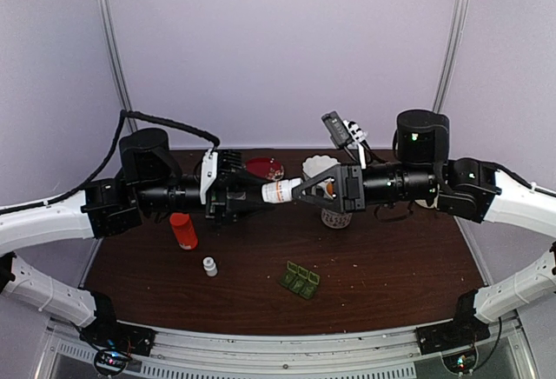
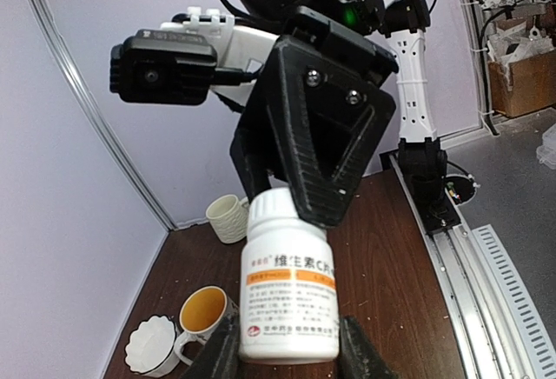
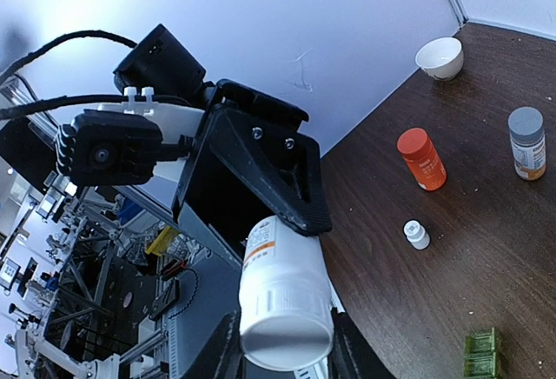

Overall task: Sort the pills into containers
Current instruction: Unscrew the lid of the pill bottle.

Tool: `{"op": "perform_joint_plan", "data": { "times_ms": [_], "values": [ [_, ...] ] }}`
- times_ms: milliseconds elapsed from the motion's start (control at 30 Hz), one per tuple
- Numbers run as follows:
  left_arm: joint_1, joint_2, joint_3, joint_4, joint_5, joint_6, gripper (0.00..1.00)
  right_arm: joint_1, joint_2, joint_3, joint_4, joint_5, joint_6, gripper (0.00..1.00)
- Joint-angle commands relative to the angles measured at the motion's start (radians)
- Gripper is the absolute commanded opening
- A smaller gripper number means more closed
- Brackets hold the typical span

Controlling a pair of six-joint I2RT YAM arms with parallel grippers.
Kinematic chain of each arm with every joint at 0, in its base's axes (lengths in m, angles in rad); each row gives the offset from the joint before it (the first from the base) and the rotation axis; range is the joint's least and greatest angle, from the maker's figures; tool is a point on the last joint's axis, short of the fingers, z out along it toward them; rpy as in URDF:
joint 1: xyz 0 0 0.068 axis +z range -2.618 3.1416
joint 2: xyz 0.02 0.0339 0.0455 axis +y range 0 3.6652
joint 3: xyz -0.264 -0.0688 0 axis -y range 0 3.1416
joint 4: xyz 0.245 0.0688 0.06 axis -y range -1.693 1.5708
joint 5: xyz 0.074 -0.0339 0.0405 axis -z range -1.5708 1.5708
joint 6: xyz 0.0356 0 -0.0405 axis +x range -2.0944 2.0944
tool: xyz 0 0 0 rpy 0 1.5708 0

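A white pill bottle (image 1: 280, 191) with an orange label band is held level above the table between both arms. My left gripper (image 1: 252, 193) is shut on its body; in the left wrist view my left gripper (image 2: 287, 349) has its fingers on either side of the bottle (image 2: 288, 296). My right gripper (image 1: 306, 189) is shut on the capped end; in the right wrist view it (image 3: 282, 353) flanks the white cap of the bottle (image 3: 282, 292). The dark-green pill box (image 1: 300, 279) lies on the table in front, also in the right wrist view (image 3: 480, 353). No loose pills show.
An orange-red bottle (image 1: 183, 230) and a small white bottle (image 1: 209, 266) stand left of centre. A red dish (image 1: 264, 168), a white bowl (image 1: 317, 166) and a patterned mug (image 1: 335, 216) are behind and under the arms. A grey-capped bottle (image 3: 526, 142) shows in the right wrist view.
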Motion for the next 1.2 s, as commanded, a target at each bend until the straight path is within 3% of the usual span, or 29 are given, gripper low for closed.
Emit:
{"op": "perform_joint_plan", "data": {
  "times_ms": [0,267,367,467,533,633,767,900,1167],
  "values": [
    [-0.006,0.009,0.010,0.065,0.096,-0.046,0.04,-0.002,-0.022,0.029,-0.024,-0.020,-0.265,0.06],
    [-0.006,0.038,0.023,0.111,0.170,-0.147,0.03,-0.002,-0.031,-0.014,0.049,-0.137,-0.952,0.02],
    [-0.007,0.038,0.025,0.108,0.190,-0.178,0.03,-0.001,-0.045,-0.051,0.093,-0.112,-1.169,0.00],
    [-0.007,0.040,0.020,0.113,0.207,-0.203,0.03,-0.001,-0.048,-0.061,0.134,-0.025,-1.282,0.00],
    [-0.006,0.043,0.018,0.114,0.214,-0.214,0.03,-0.001,-0.045,-0.045,0.102,-0.024,-1.426,0.00],
    [-0.007,0.054,0.016,0.122,0.226,-0.226,0.03,0.001,-0.044,-0.038,-0.074,-0.079,-1.817,0.00],
    [-0.006,0.067,0.018,0.141,0.246,-0.242,0.03,0.005,-0.058,-0.074,-0.075,-0.017,-2.030,0.00],
    [-0.006,0.066,0.003,0.161,0.253,-0.244,0.02,0.001,-0.105,-0.160,0.072,0.017,-2.072,0.00],
    [-0.005,0.049,-0.050,0.198,0.236,-0.258,0.02,-0.023,-0.165,-0.241,0.151,-0.001,-1.973,0.00]
  ]
}}
